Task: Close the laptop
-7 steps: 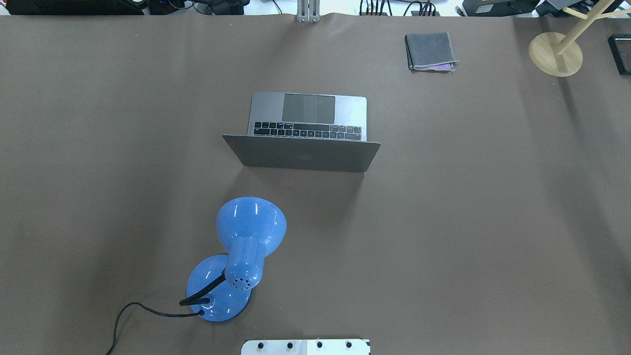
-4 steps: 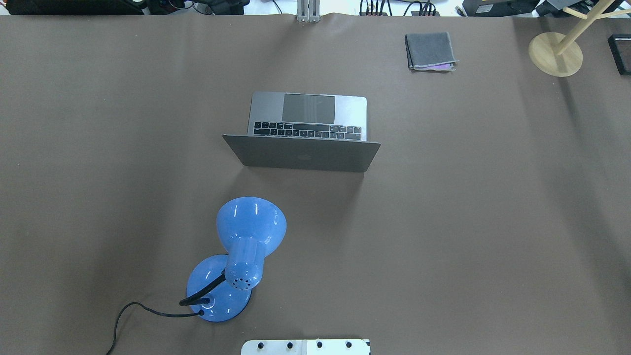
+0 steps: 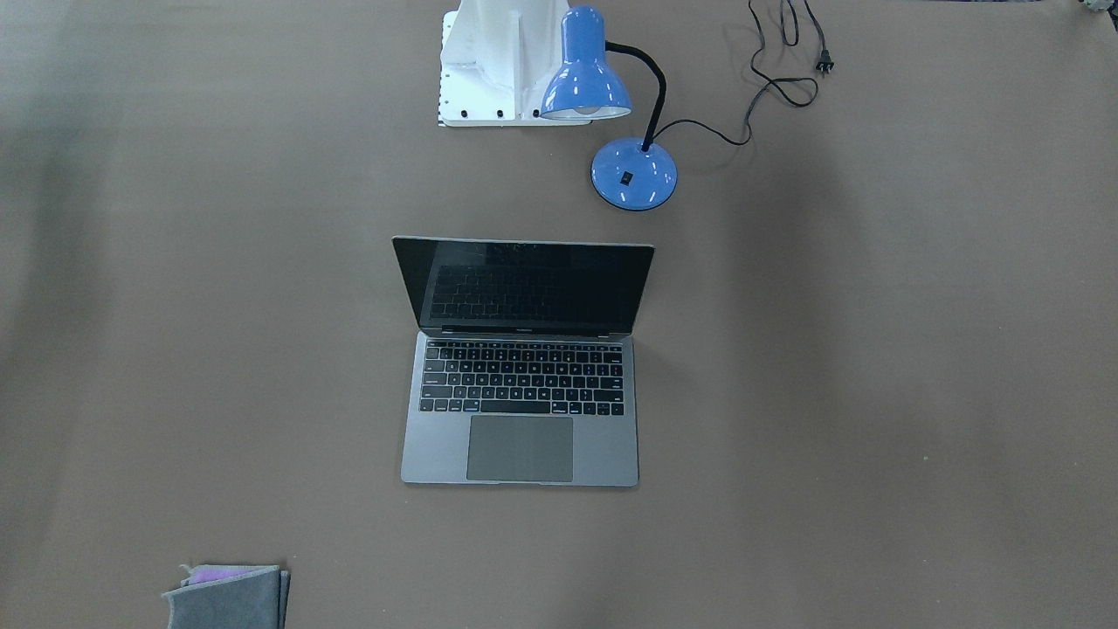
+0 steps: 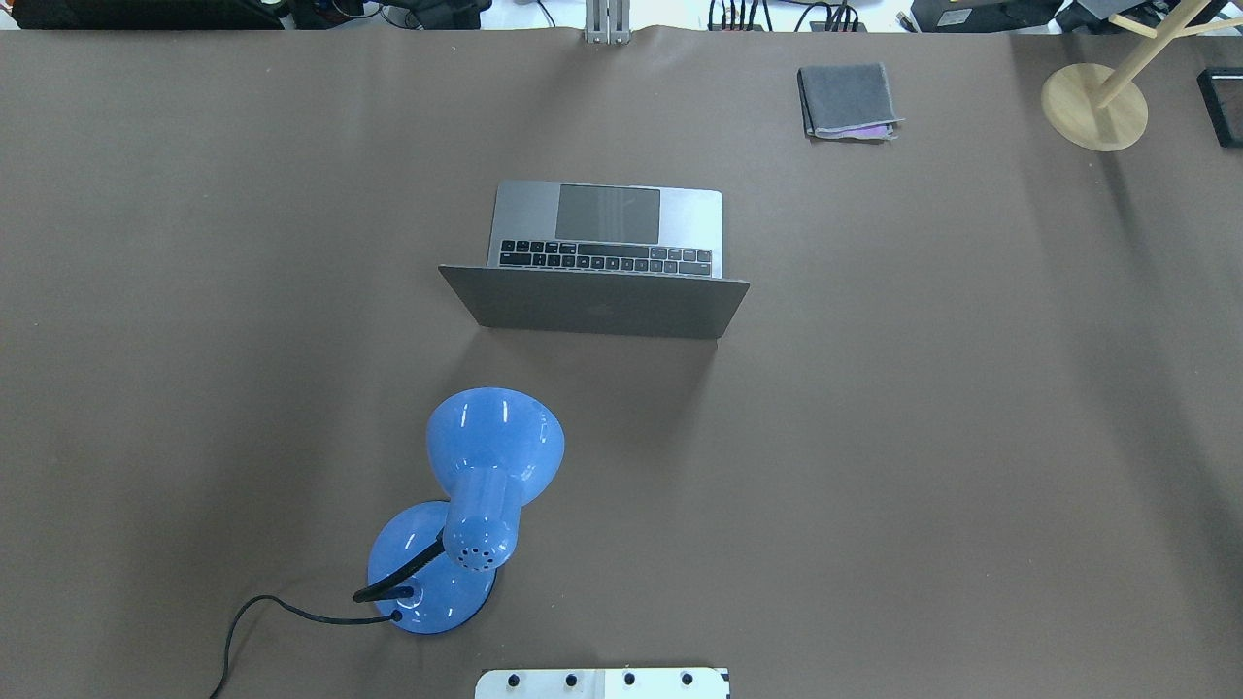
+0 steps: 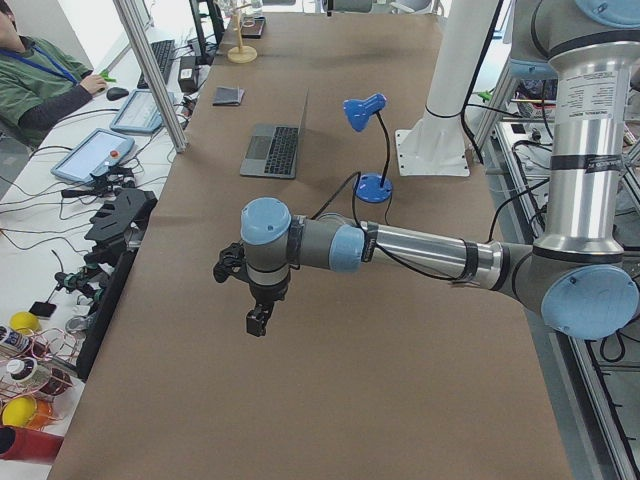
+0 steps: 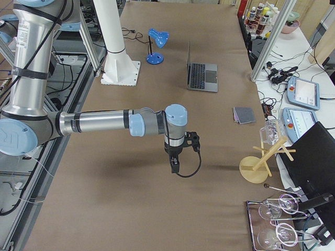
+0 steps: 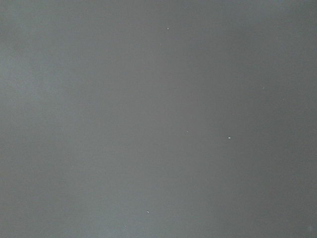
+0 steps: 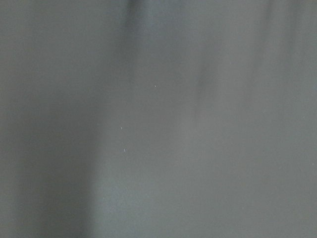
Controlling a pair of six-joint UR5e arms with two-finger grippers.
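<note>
- Sitting open near the middle of the brown worktop (image 4: 971, 437), the laptop (image 4: 602, 254) has its lid raised close to upright. The back of the lid, with its faint logo, is turned toward the robot's base, and the dark screen faces the far side.
- The front-facing view shows the black keys and large trackpad uncovered, with the keyboard mirrored in the glossy screen.
- The left arm (image 5: 400, 245) reaches out over the worktop, well apart from the laptop. The left jaws hang pointing down above the surface, and I cannot tell whether they are released or clenched.
- The right arm (image 6: 99, 121) stretches out over the worktop at the other end, also well apart from the laptop. The right jaws point down too, and I cannot tell their state either.
- Both wrist cameras show only a blurred, plain grey surface.
- A blue desk lamp (image 4: 466, 505) stands between the robot's base and the laptop, toward the robot's left, with its black cord (image 4: 262, 612) trailing away.
- A folded grey cloth (image 4: 848, 100) lies near the far edge on the robot's right, with a wooden stand (image 4: 1094, 105) further right.
</note>
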